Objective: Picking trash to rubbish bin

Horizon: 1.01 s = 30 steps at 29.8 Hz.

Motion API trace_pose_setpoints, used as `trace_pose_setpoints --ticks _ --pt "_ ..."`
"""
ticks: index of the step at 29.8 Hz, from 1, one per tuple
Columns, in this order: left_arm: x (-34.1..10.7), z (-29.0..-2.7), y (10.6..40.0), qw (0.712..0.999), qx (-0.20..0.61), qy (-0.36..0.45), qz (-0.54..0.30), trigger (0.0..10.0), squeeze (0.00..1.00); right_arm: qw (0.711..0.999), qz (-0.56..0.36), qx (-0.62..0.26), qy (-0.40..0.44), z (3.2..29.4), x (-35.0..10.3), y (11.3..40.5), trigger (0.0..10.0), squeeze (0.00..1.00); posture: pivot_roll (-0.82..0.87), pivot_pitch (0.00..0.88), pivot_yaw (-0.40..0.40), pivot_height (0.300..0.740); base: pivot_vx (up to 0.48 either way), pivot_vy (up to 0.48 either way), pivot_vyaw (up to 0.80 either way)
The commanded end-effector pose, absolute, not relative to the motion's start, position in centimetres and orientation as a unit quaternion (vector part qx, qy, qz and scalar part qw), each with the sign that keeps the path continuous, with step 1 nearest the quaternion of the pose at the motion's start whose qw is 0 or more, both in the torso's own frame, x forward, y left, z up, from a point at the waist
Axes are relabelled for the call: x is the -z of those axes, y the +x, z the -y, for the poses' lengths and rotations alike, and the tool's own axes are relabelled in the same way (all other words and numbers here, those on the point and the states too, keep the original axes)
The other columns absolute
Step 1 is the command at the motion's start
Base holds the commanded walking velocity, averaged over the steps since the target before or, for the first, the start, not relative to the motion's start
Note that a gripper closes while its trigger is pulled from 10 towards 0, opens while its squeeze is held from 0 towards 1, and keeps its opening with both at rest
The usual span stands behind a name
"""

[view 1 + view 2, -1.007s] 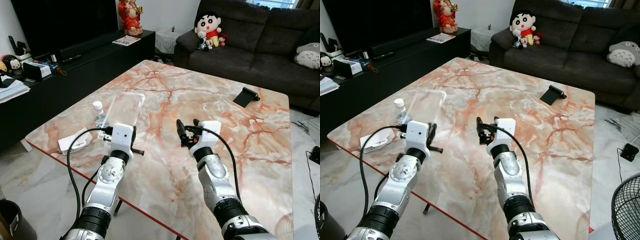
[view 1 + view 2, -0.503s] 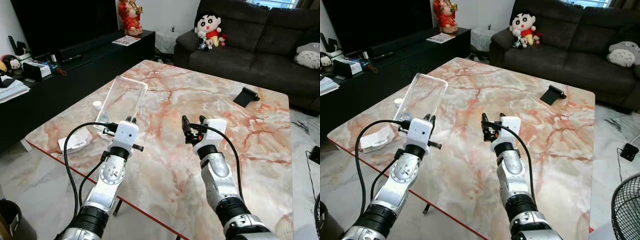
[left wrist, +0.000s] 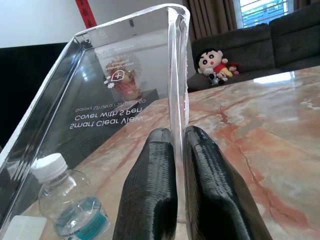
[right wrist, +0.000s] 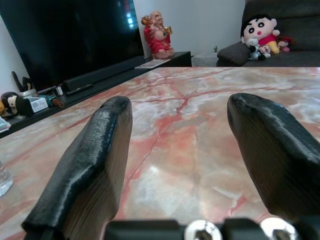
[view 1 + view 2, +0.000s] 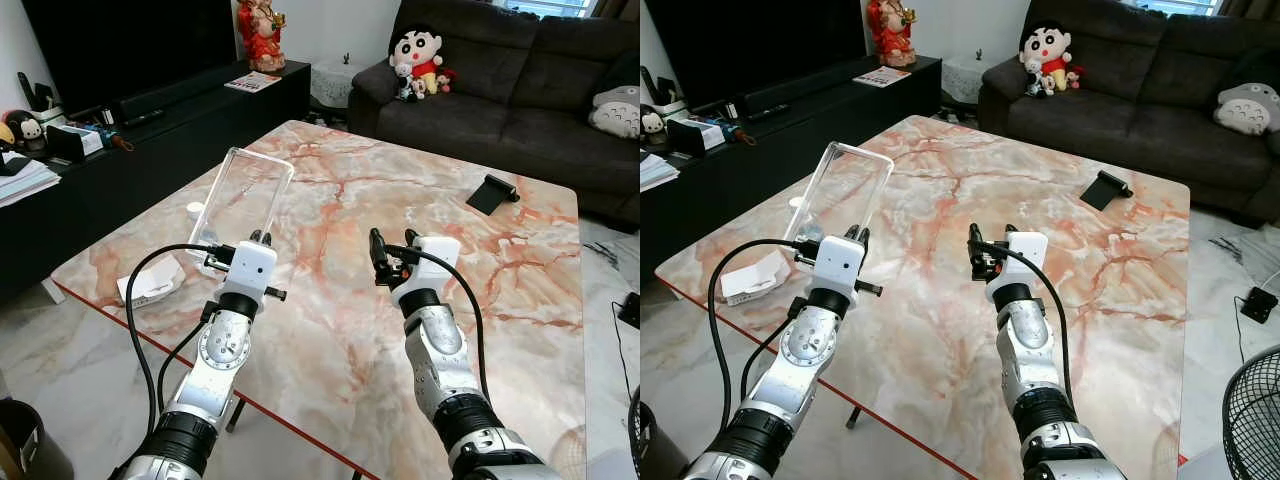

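1. My left gripper (image 3: 172, 165) is pinched tight on one edge of the clear plastic case (image 5: 243, 200), fingers pressed flat on either side of the thin wall
2. Case is lifted off the marble table (image 5: 420, 180), over its left part, tilted: long axis runs up and away from my gripper, far end higher than the gripped end
3. Printed text on the case reads reversed in the left wrist view
4. Water bottle (image 3: 67, 202) stands on the table just behind the case, seen through the plastic; white cap (image 5: 195, 210) pokes out beside it
5. White paper packet (image 5: 150, 283) lies near the table's left edge
6. My right gripper (image 4: 177, 165) hovers over the table's middle, fingers spread wide, holding nothing
7. Black object (image 5: 492, 192) lies on the table's far right side, well apart from both grippers
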State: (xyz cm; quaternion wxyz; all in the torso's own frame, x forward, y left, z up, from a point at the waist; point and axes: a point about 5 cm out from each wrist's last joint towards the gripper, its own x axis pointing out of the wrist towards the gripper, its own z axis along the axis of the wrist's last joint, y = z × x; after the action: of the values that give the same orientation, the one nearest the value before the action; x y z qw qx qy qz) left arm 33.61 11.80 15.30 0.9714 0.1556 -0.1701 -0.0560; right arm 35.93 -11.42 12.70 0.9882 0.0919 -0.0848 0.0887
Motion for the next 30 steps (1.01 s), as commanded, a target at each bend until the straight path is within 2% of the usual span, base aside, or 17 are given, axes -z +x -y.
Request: trace_pose_setpoints --ticks 1,30 --pt "-15.56 -11.65 33.66 0.97 0.055 0.154 0.178 10.0 0.0 0.987 0.097 -0.088 0.094 11.36 -13.39 36.18 10.0 0.0 0.0 0.0 -0.045 0.74 -0.24 0.0 0.0" --pt "-15.42 -11.61 33.67 0.973 0.051 0.145 0.173 10.0 0.0 0.988 0.088 -0.089 0.091 11.53 -12.94 36.07 10.0 0.0 0.0 0.001 -0.049 0.74 -0.285 0.0 0.0"
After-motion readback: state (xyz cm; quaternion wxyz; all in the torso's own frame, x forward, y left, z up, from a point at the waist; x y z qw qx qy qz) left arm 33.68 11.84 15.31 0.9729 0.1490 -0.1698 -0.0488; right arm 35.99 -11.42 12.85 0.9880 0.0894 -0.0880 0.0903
